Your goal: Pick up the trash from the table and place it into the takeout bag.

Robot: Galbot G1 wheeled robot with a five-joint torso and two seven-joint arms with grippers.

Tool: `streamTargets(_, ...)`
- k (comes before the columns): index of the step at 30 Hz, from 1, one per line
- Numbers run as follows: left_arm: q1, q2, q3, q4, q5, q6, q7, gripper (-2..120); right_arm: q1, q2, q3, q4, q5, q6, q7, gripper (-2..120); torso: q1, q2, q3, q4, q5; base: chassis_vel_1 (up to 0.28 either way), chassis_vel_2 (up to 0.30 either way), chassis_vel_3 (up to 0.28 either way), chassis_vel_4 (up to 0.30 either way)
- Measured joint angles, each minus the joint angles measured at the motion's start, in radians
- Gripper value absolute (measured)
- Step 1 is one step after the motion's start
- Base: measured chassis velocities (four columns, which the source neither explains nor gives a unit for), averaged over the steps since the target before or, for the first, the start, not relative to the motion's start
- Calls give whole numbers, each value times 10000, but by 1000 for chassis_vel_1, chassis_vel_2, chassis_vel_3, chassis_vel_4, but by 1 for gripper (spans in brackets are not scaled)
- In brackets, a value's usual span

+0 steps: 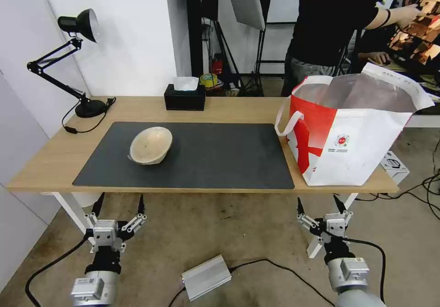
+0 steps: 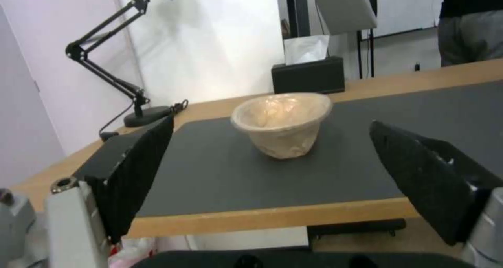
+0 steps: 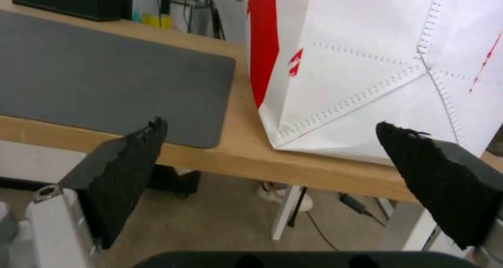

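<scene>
The beige paper-like bowl (image 1: 151, 145) sits tilted on the left part of the dark grey mat (image 1: 220, 160), which covers the middle of the light-wood table (image 1: 55, 160); from the left wrist view the same bowl (image 2: 283, 124) stands on the mat (image 2: 220, 173) straight ahead of the spread fingers. The takeout bag (image 1: 353, 137) stands upright at the right end of the table, just beside the mat's right edge, its mouth open so that the silver lining shows, one white loop handle hanging over its left side. The left pincer (image 1: 119, 203) points forward short of the table's front edge, in front of the mat's left end, released and empty. The right pincer (image 1: 318, 203) points likewise forward short of the front edge, before the bag, its fingers apart and holding nothing; its wrist view looks at the bag's (image 3: 377, 71) lower corner resting on the table (image 3: 241, 150). A black tissue box (image 1: 184, 97) and a black desk lamp (image 1: 68, 64) stand along the far edge.
</scene>
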Motion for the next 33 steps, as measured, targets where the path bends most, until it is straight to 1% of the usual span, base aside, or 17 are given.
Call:
streamTargets(4,58,41,-39,-189,-20,3,1,100,-2,21,-23,1,-18,-2,1,100,0,0,0,0,0,0,0,0,0)
streamTargets(10,197,238,-250,-726,-134,47,5,100,28,17,-21,17,-25,-8,5,100,0,0,0,0,1,0,0,0,0)
streamTargets(14,222,325,-484,-938,-89,53,27,100,41,12,-18,24,-26,-8,7,100,0,0,0,0,1,0,0,0,0)
streamTargets(21,263,390,-536,-1105,-51,54,66,100,63,29,-49,34,-26,-11,7,100,0,0,0,0,1,0,0,0,0)
streamTargets(25,279,566,-621,-1370,17,57,209,100,124,54,-131,60,-37,-29,7,100,0,0,0,1,2,0,0,0,0)
streamTargets(29,190,1106,-788,-1445,172,62,375,100,242,-11,-228,69,-42,-55,0,100,0,0,0,0,0,0,0,0,0)
streamTargets(31,174,1241,-795,-1449,210,64,408,100,279,-32,-270,59,-42,-60,-4,100,-1,0,0,2,1,0,0,0,0)
streamTargets(33,79,1694,-714,-1449,279,88,524,100,314,-49,-315,42,-39,-70,-8,100,0,0,0,0,0,0,0,0,0)
